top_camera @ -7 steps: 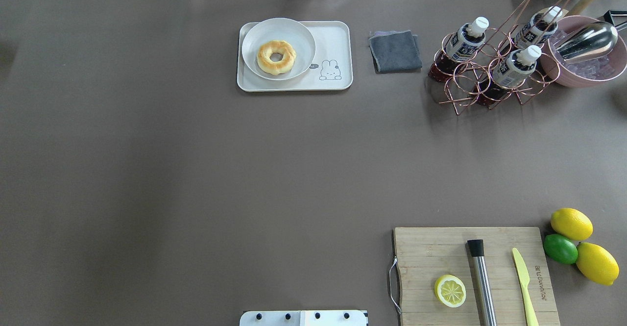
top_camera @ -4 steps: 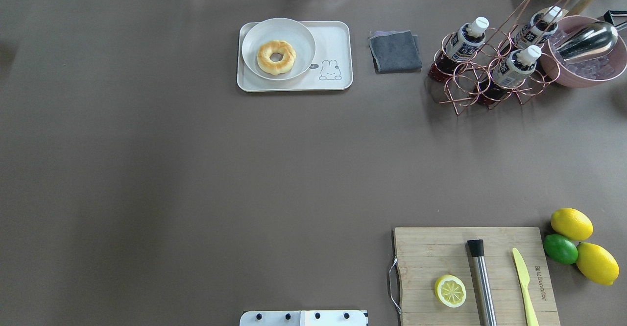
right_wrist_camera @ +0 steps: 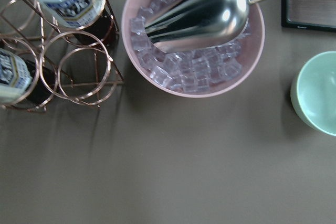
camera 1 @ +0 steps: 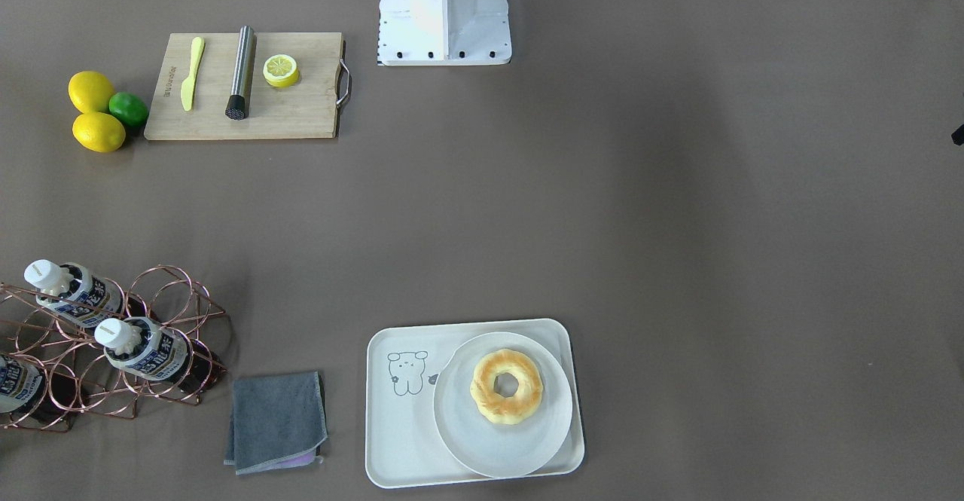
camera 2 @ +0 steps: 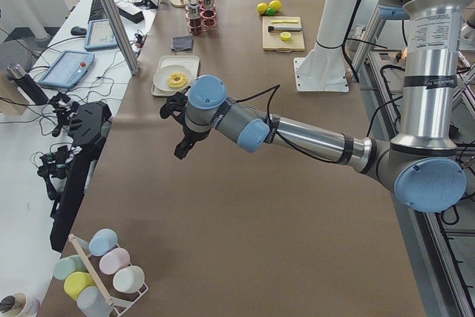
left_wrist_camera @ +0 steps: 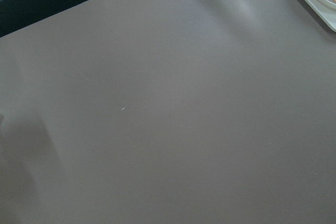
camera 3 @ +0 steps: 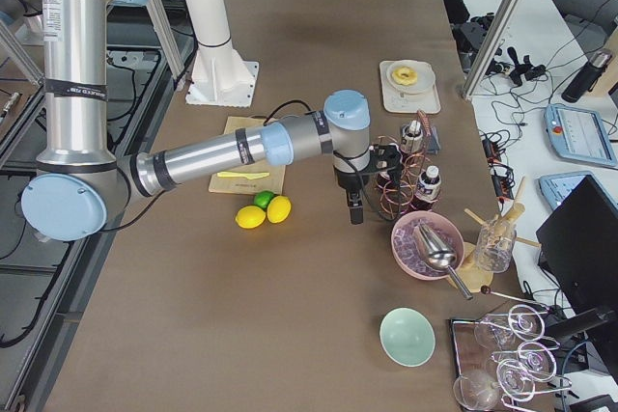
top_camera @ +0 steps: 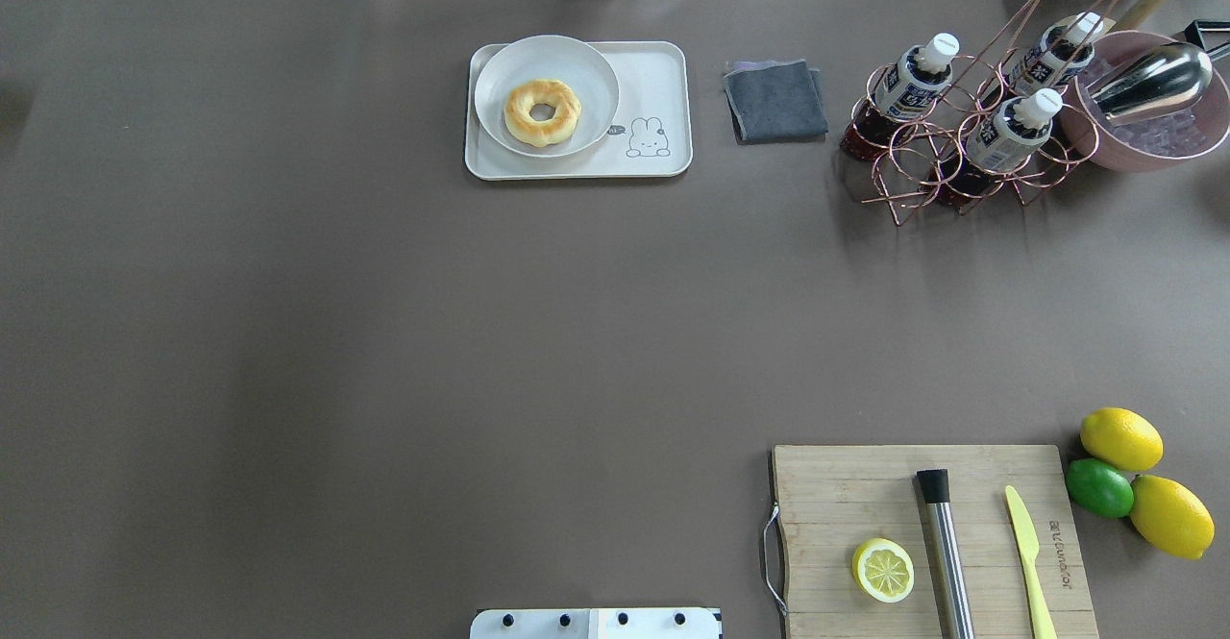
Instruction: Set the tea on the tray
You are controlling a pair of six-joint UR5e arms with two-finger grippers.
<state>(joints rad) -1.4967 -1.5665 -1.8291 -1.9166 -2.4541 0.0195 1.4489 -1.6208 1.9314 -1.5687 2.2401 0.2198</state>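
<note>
Three tea bottles stand in a copper wire rack (top_camera: 898,192) at the far right: one (top_camera: 910,85) nearest the tray, one (top_camera: 1006,128) in front, one (top_camera: 1052,51) behind. The cream tray (top_camera: 663,72) with the outline drawing holds a white plate (top_camera: 591,67) with a doughnut. My right gripper (camera 3: 355,211) shows only in the exterior right view, hovering beside the rack and the pink bowl; I cannot tell if it is open. My left gripper (camera 2: 180,150) shows only in the exterior left view, over bare table short of the tray (camera 2: 165,79); it is open.
A pink bowl of ice (top_camera: 1143,130) with a metal scoop sits right of the rack. A grey cloth (top_camera: 775,101) lies between tray and rack. A cutting board (top_camera: 836,495) holds a lemon half, a muddler and a knife. Lemons and a lime (top_camera: 1119,437) lie beside it.
</note>
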